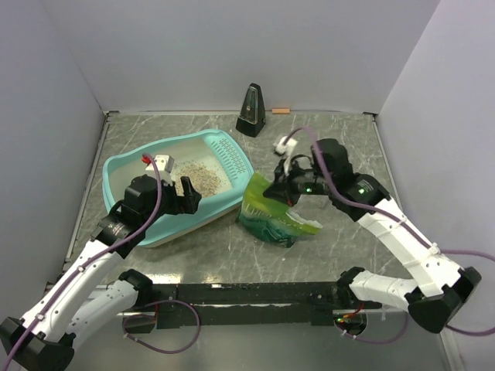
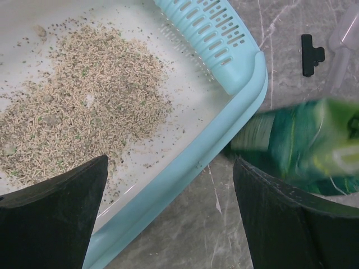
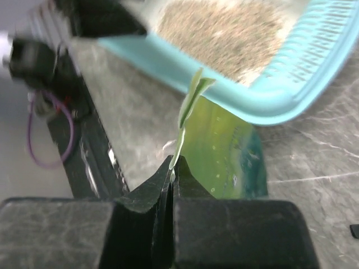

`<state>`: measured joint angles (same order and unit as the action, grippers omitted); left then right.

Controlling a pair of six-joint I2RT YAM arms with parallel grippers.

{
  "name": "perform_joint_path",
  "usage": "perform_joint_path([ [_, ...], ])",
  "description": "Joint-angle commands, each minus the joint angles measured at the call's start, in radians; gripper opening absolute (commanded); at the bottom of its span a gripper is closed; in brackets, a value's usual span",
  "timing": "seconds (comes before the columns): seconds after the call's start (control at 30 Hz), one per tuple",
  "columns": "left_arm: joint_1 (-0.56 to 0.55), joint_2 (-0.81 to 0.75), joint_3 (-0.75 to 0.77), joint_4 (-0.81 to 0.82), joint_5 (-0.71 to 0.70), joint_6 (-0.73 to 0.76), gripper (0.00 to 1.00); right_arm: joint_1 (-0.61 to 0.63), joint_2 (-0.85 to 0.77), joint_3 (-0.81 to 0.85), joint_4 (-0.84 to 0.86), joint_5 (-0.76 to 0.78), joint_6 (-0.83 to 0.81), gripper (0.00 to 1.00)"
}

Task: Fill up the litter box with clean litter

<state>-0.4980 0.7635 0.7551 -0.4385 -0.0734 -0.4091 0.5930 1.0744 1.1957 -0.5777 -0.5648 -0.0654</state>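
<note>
The teal litter box point(image 1: 232, 202) sits at the left-middle of the table with its slotted sieve end point(image 1: 230, 151) to the far right. A heap of beige clean litter point(image 1: 203, 176) lies inside; it also shows in the left wrist view point(image 2: 78, 106) and the right wrist view point(image 3: 224, 28). My left gripper point(image 1: 178, 193) is open over the box's near rim point(image 2: 185, 168), holding nothing. My right gripper point(image 1: 288, 184) is shut on the edge of the green bag point(image 1: 274, 216), which lies beside the box's right corner point(image 3: 224, 151).
A black metronome point(image 1: 251, 110) stands at the back centre with a small orange piece point(image 1: 280, 111) beside it. A black clip point(image 2: 312, 53) lies on the table past the box. Grey walls close in the table on three sides.
</note>
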Motion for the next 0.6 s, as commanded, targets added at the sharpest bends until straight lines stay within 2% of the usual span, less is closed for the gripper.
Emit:
perform_joint_path([
  [0.0,0.004,-0.024,0.030,0.007,-0.014,0.021,0.97,0.149,0.021,0.151,-0.080,0.123,-0.197,0.00],
  [0.17,0.004,-0.007,0.070,-0.032,0.026,0.036,0.97,0.284,0.029,0.197,-0.110,0.194,-0.281,0.00],
  [0.37,0.007,0.013,0.079,-0.069,-0.081,0.043,0.97,0.330,0.073,0.222,-0.047,0.158,-0.310,0.00],
  [0.57,0.032,-0.006,0.035,-0.046,-0.089,0.032,0.97,0.383,0.163,0.326,-0.053,0.131,-0.338,0.00],
])
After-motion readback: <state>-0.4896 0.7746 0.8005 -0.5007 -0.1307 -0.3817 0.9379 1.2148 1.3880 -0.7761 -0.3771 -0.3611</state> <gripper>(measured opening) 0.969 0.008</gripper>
